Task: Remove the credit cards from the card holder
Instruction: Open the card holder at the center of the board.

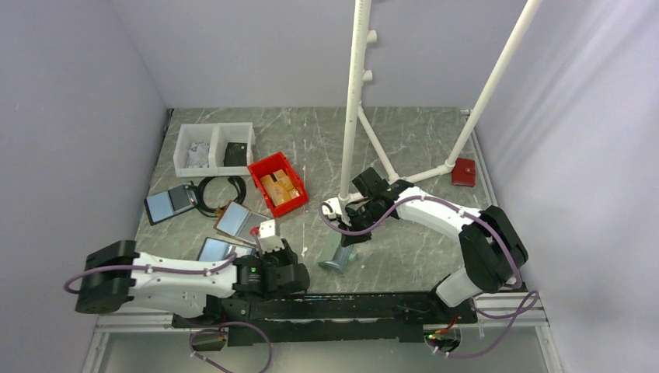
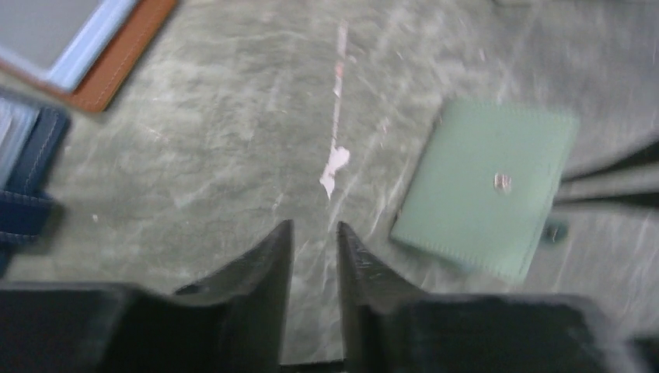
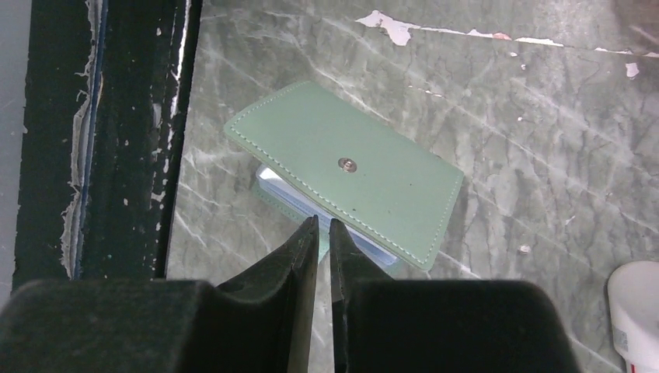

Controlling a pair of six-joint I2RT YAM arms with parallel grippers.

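Top external shows the table [image 1: 420, 148] with the card holder [image 1: 339, 256] lying on it between the arms. The holder is folded, with its cover barely lifted and a pale blue card edge showing. The right gripper [image 3: 322, 229], jaws a sliver apart, sits at the holder's edge; I cannot tell whether it is pinching. The left gripper [image 2: 315, 233], narrow and empty, waits left of the holder. This looks like the opening step. Next, the cover likely needs folding back.

— What colour were the arms [image 1: 179, 280]?
— White shells, black joints and bases. Purple cables [image 1: 435, 200] ran along each.
— And the fingers [image 2: 256, 280]?
— Black, wedge-shaped, scuffed, tapering to narrow tips.
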